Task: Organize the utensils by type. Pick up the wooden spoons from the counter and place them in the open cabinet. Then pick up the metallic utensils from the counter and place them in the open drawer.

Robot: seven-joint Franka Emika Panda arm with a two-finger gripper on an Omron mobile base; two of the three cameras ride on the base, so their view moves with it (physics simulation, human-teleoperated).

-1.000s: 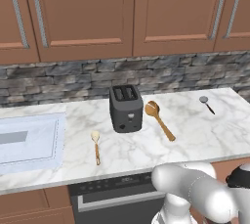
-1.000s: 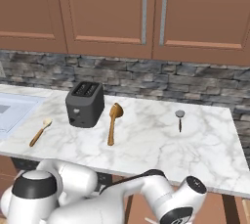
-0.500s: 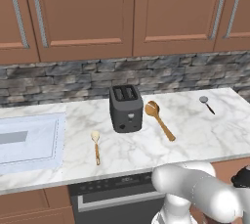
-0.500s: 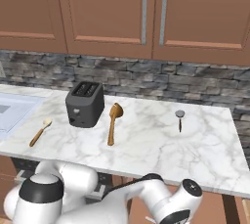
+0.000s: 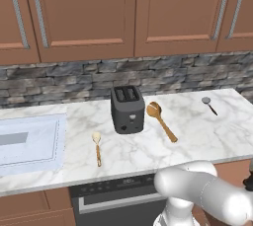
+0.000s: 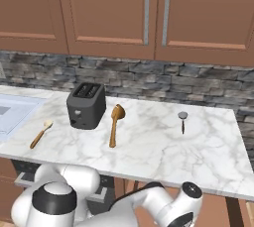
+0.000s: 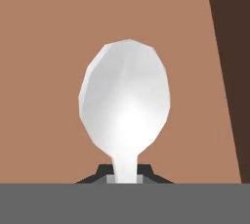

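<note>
Since the gripper (image 7: 125, 179) is shut tight on the neck of a shiny metal spoon (image 7: 125, 113) hanging over a brown wooden surface (image 7: 49, 47), it should go down slowly over the drawer and only let go when low.

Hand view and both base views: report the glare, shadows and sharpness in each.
Hand view: the metal spoon fills the middle, its bowl crisp-edged with a bright glare patch low down, held in the shut gripper against flat brown wood. Left base view: even light, the toaster casting only a faint shadow on the counter. Right base view: equally sharp, no glare on the golden-brown wooden spoon.
</note>
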